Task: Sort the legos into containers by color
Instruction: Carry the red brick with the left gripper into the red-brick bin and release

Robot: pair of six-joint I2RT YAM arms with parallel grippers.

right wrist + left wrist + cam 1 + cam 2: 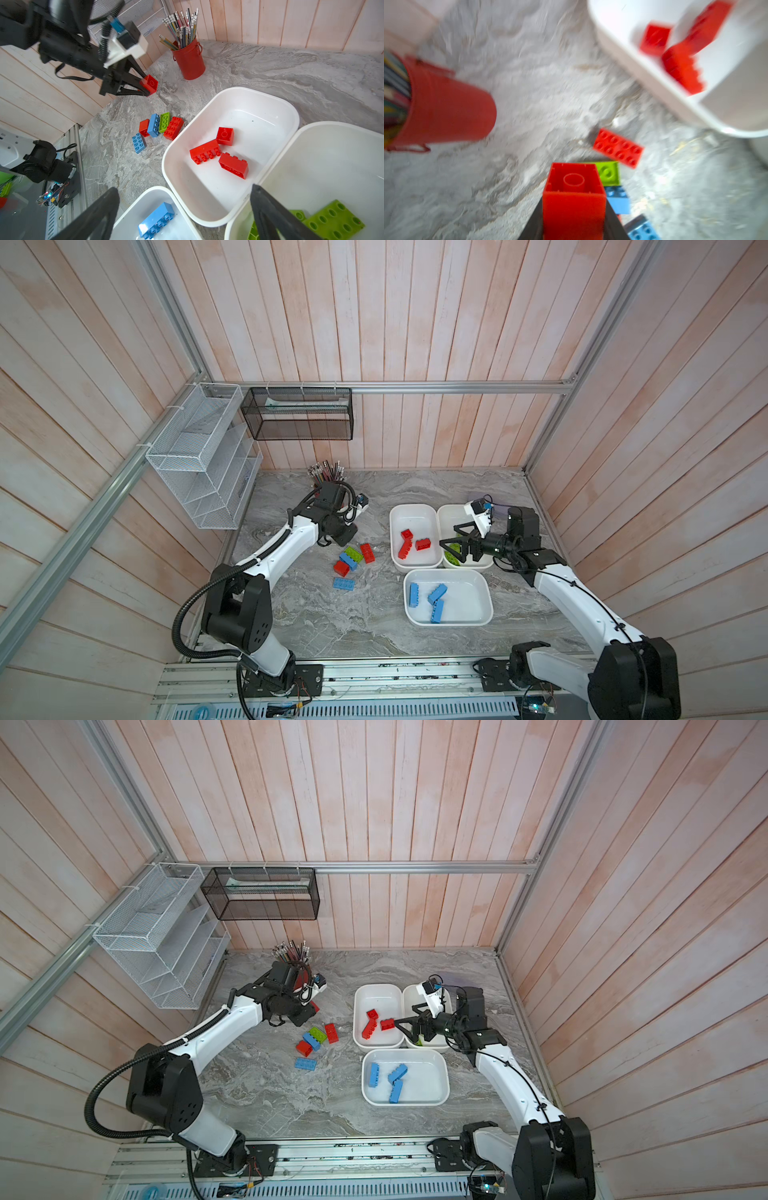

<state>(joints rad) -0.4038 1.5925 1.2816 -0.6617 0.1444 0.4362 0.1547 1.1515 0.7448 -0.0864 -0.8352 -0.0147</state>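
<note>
Sorting under way: the left gripper (144, 87) is clamped on a red square brick (574, 199) and holds it clear of the tabletop (332, 622). The brick hangs between the red pencil cup (190, 62) and a cluster of five loose legos (348, 561), and it is not yet over the red tub (415, 514).

The fingers press two opposite flat walls of the brick, and its hollow underside faces the left wrist camera. The piece looks light, rigid and glossy. It seems unlikely to crush or break, but its smooth walls could let it pivot or slip in a loose pinch. A short drop into the tub should do it no harm.

The right gripper (453, 539) hangs empty with its jaws spread wide, over the rims where the red tub meets the green tub (451, 514). The red tub holds three red bricks and the blue tub (469, 593) holds three blue ones. Green pieces show in the green tub, partly hidden.

On the tabletop, two red bricks, two blue and one green lie in mixed poses, several of them touching. The oblong ones would best be taken across their narrow width, on the flat sides and not the studs. The tightly packed middle bricks leave little room for a finger.
</note>
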